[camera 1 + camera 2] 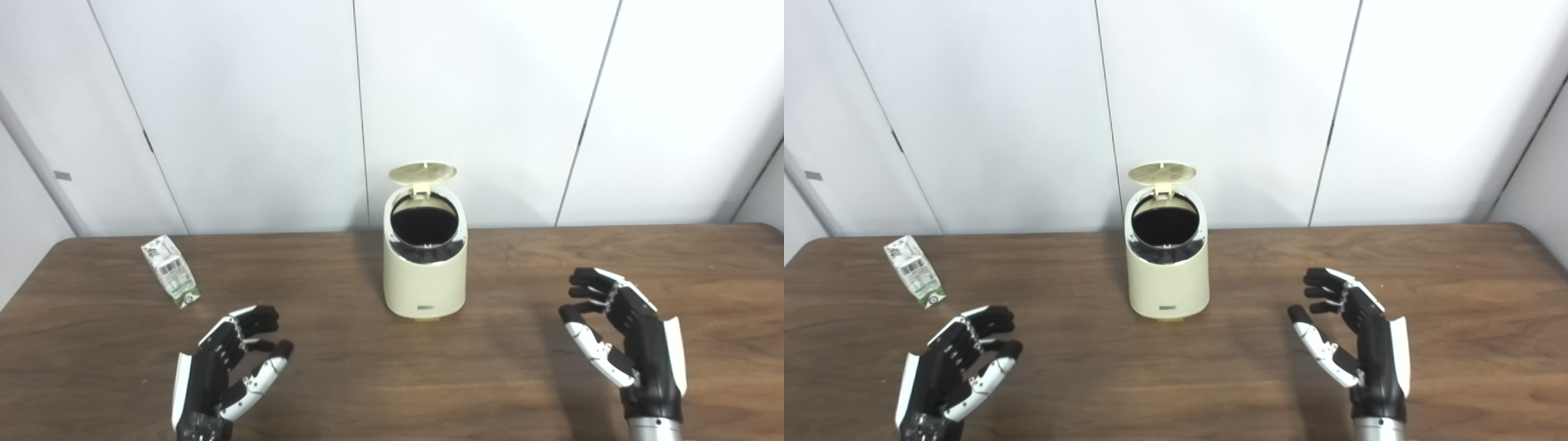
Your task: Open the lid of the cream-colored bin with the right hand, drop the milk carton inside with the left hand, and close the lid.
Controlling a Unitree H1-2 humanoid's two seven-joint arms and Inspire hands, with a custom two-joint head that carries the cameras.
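The cream-colored bin [424, 282] stands upright at the table's middle, its round lid [422, 173] tipped up and back so the dark inside shows. A white and green milk carton [171, 270] lies on its side at the far left of the table. My left hand [229, 367] hovers open near the front edge, below and to the right of the carton, holding nothing. My right hand [625, 334] is open at the front right, well apart from the bin, fingers curled loosely toward it.
The brown wooden table [527, 257] runs the width of the view, with a white panelled wall [490, 92] right behind it. Bare wood lies between each hand and the bin.
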